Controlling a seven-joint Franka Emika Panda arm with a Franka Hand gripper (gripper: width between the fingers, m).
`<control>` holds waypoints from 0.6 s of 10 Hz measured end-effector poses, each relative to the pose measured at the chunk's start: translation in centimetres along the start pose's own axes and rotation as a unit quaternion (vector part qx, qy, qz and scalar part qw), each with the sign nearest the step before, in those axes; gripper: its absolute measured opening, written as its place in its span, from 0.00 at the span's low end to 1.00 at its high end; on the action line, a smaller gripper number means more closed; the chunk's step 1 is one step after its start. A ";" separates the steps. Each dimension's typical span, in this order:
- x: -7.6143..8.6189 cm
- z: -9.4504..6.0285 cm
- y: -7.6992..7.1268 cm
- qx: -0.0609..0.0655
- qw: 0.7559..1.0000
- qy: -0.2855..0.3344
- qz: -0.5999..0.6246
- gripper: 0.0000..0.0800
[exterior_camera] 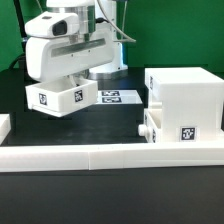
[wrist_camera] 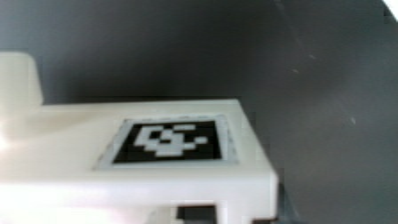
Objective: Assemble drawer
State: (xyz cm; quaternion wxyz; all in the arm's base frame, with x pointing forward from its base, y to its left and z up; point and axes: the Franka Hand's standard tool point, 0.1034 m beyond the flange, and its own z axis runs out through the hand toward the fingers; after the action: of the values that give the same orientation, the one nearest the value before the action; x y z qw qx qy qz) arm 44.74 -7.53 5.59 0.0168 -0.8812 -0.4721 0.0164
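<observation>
The white cube-like drawer housing [exterior_camera: 185,98] stands at the exterior view's right, with a tag on its front. A shallow knobbed tray [exterior_camera: 146,127] sits low at its left side. My gripper [exterior_camera: 62,84] is at the exterior view's left, shut on a second white drawer tray [exterior_camera: 60,96] with two tags, held just above the black table. In the wrist view this tray [wrist_camera: 125,150] fills the lower part, its tag [wrist_camera: 167,140] facing the camera. My fingertips are hidden by the tray.
A long low white border rail [exterior_camera: 110,153] runs along the front. The marker board [exterior_camera: 118,97] lies flat between the held tray and the housing. The arm's base [exterior_camera: 108,40] stands behind.
</observation>
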 end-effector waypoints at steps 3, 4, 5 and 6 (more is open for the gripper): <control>1.0 -0.6 1.8 -0.006 0.989 -0.014 -0.145 0.05; 0.9 -0.6 1.8 -0.005 0.985 -0.015 -0.171 0.05; 0.8 -0.6 1.8 -0.005 0.980 -0.017 -0.196 0.05; 0.8 -0.5 1.8 -0.005 0.974 -0.018 -0.225 0.05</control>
State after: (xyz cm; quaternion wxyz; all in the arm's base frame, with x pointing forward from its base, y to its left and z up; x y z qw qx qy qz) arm 46.68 -7.91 6.04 0.0077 -0.7518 -0.6588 0.0258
